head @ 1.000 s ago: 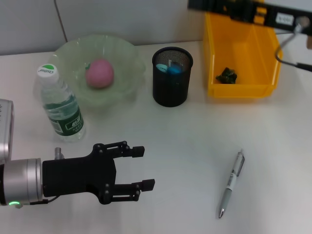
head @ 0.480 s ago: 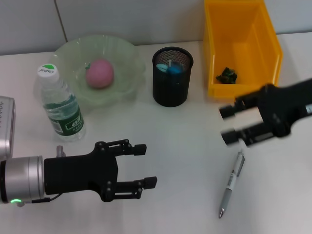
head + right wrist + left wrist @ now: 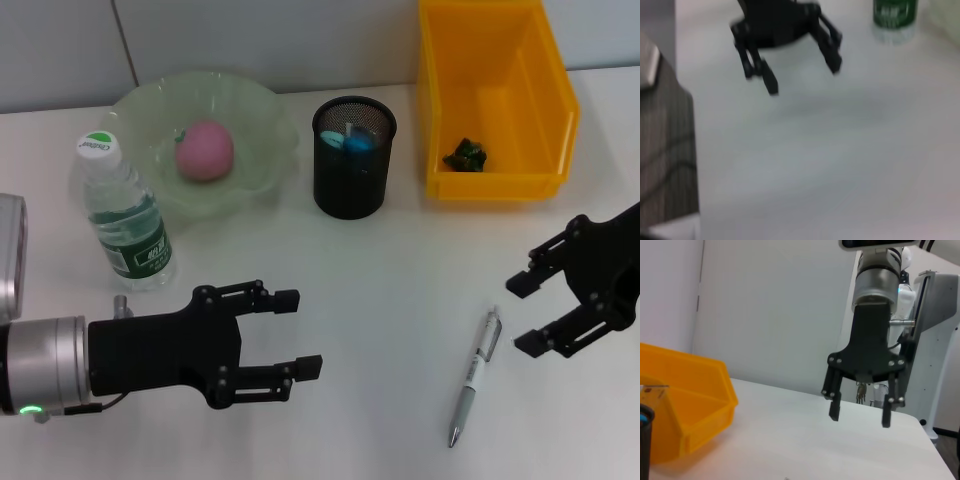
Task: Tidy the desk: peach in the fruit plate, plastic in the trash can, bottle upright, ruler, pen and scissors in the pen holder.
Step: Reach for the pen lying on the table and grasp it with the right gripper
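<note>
A silver pen (image 3: pixel 474 378) lies on the white desk at the front right. My right gripper (image 3: pixel 524 315) is open and empty, just right of the pen's upper end; it also shows in the left wrist view (image 3: pixel 859 413). My left gripper (image 3: pixel 298 333) is open and empty over the front left of the desk; the right wrist view shows it too (image 3: pixel 801 74). A pink peach (image 3: pixel 205 150) lies in the green fruit plate (image 3: pixel 262 110). The water bottle (image 3: pixel 123 216) stands upright. The black mesh pen holder (image 3: pixel 351 192) holds blue-topped items. A dark green plastic scrap (image 3: pixel 466 154) lies in the yellow bin (image 3: pixel 490 187).
The yellow bin stands at the back right, the pen holder at the back middle, the plate and bottle at the back left. A grey wall runs behind the desk.
My right arm has come down from the back over the yellow bin to the front right, beside the pen. My left gripper has barely moved.
</note>
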Robot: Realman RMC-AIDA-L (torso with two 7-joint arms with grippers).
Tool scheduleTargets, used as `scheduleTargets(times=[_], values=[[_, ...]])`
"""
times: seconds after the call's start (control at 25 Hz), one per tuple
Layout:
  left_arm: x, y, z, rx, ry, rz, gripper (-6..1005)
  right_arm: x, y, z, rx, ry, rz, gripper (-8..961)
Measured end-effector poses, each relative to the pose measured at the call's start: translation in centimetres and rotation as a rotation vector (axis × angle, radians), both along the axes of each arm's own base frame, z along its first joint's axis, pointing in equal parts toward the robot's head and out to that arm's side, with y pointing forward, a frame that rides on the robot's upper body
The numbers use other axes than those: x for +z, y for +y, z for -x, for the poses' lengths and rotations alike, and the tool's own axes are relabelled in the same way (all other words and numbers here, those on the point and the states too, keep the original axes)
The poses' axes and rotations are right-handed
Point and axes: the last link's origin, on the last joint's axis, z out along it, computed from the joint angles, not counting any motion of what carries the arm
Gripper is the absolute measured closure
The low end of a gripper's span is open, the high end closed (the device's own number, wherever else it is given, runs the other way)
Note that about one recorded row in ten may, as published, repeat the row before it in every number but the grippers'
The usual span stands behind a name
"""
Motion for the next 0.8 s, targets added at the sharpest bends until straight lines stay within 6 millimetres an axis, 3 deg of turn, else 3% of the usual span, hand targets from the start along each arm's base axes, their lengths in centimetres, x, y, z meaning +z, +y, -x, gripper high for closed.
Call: scheduleTargets(times=[0.32, 0.8], values=[[-0.1, 0.5, 0.3, 0.024, 0.016, -0.032, 228, -2.5, 1.7, 2.1, 0.187, -0.190, 0.123, 288], [0.0, 0.5, 0.7, 0.064, 0.016, -0.036, 228, -6.7, 1.5, 3.9, 0.467, -0.331, 0.291, 292]])
